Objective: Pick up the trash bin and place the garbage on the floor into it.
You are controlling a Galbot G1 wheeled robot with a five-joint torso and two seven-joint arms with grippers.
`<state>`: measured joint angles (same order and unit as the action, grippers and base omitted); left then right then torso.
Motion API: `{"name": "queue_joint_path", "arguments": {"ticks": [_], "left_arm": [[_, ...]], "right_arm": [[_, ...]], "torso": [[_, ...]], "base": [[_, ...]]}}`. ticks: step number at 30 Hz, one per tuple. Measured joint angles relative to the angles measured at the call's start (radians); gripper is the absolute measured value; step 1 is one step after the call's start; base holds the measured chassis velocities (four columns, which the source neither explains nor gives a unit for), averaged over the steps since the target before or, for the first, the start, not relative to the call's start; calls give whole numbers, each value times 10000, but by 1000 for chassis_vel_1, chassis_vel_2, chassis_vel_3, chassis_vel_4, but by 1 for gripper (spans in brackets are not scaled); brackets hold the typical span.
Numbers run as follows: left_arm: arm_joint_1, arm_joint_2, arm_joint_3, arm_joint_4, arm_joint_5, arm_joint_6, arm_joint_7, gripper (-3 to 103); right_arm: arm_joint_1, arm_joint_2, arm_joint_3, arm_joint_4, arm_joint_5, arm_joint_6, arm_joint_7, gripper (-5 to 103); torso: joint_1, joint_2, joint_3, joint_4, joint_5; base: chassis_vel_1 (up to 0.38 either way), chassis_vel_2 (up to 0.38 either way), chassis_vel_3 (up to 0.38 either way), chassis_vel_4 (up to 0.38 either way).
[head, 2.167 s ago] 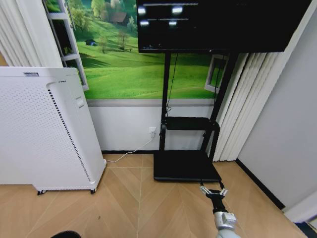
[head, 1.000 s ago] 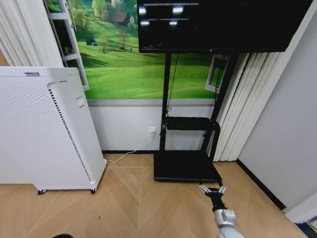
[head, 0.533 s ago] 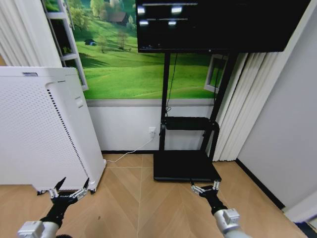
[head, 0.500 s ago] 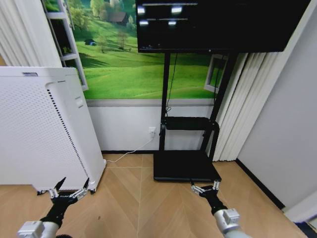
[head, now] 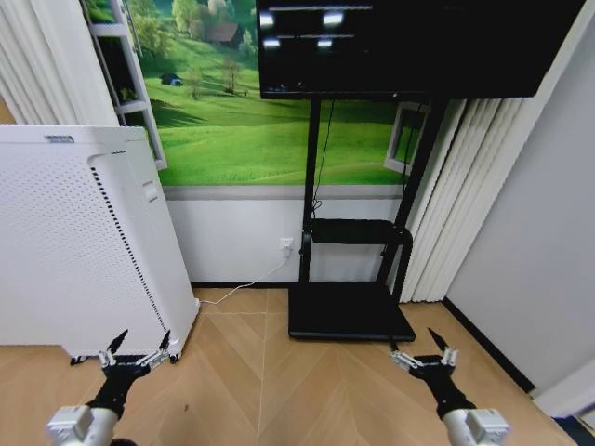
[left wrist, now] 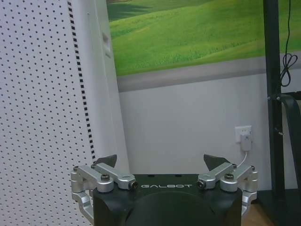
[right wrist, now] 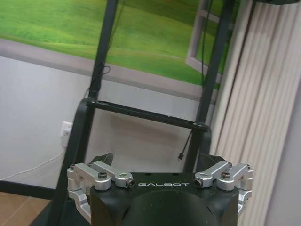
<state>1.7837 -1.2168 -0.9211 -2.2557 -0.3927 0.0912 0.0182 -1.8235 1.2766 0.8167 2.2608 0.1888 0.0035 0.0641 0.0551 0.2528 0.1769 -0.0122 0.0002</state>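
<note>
My left gripper (head: pixel 138 352) hangs open low at the left, just in front of the white air purifier (head: pixel 79 242); its spread fingers also show in the left wrist view (left wrist: pixel 160 161), holding nothing. My right gripper (head: pixel 425 354) is open low at the right, over the wood floor near the TV stand's base (head: pixel 349 311); in the right wrist view (right wrist: pixel 157 157) its fingers are wide apart and empty. The trash bin and the garbage are out of view.
A black TV stand (head: pixel 358 232) with a large screen (head: pixel 409 46) stands against the wall ahead. A white cable (head: pixel 244 283) runs from a wall socket to the purifier. White curtains (head: pixel 456 195) hang at the right. Bare wood floor (head: pixel 270 390) lies between the arms.
The left gripper rose into view at the lower left. The right gripper shifted to the right, away from the stand's base. The room has not moved.
</note>
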Motion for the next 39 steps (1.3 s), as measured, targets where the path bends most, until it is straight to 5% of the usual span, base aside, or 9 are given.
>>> {"name": "queue_joint_path", "arguments": {"ticks": [39], "left_arm": [[-157, -178, 396, 102, 6, 37, 140, 100]], "right_arm": [[-102, 186, 181, 210, 282, -333, -49, 100]], "torso": [[25, 78, 44, -1, -1]], "base": [[0, 0, 0, 0]]}}
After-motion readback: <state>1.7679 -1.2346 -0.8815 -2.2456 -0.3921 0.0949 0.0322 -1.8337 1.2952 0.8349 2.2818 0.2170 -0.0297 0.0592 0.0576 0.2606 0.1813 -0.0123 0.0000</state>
